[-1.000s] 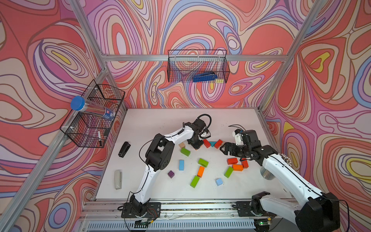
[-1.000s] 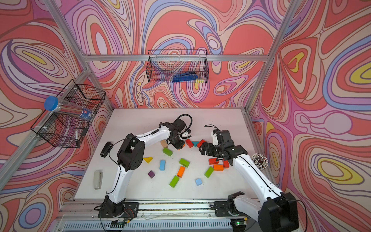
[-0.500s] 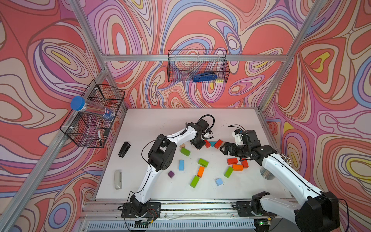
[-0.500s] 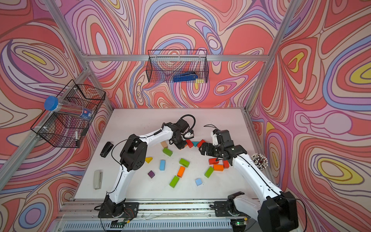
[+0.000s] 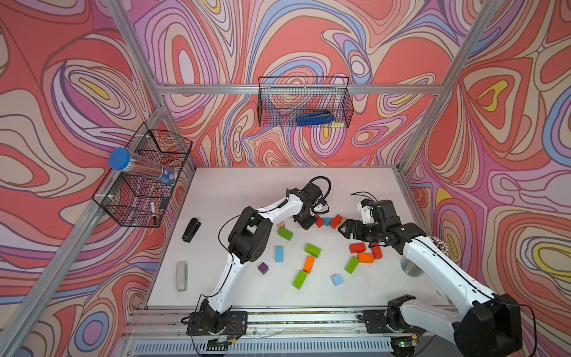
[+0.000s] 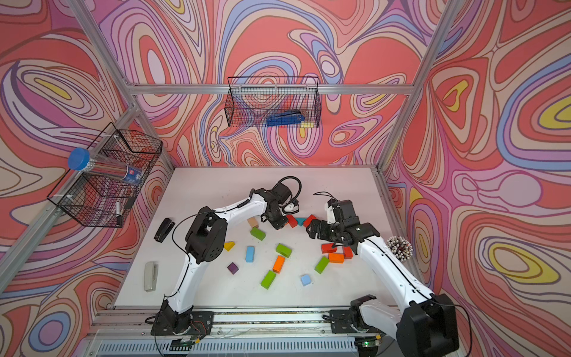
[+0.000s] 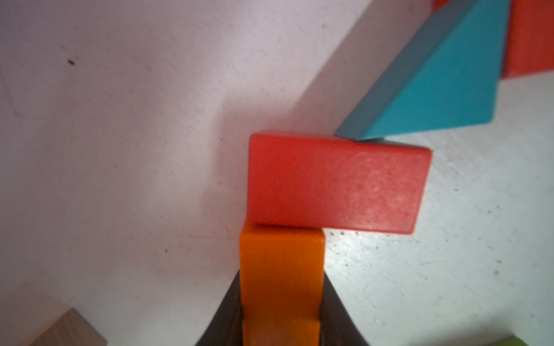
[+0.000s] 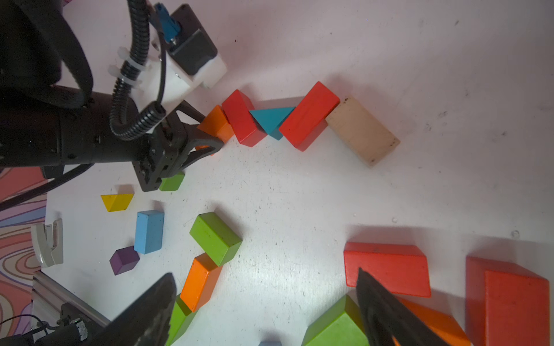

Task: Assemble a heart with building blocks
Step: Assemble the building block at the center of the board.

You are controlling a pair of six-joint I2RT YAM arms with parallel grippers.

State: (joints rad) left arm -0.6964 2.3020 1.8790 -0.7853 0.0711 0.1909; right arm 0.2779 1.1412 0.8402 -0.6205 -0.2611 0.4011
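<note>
My left gripper (image 8: 209,134) is pinching the orange block (image 7: 281,269) by its flat sides, and my right gripper (image 8: 266,305) is wide open and empty. It looks like light, hard wood with probably slick paint, so I'd grip mid-length.

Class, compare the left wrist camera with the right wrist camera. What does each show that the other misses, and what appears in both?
Only the left wrist view: the corner of a plain wood cube.

Only the right wrist view: a plain wood brick, yellow triangle, light blue brick, purple cube, grey stapler, and the open right gripper.

Both: the left gripper shut on the orange block, whose end touches a red brick beside the teal triangle.
</note>
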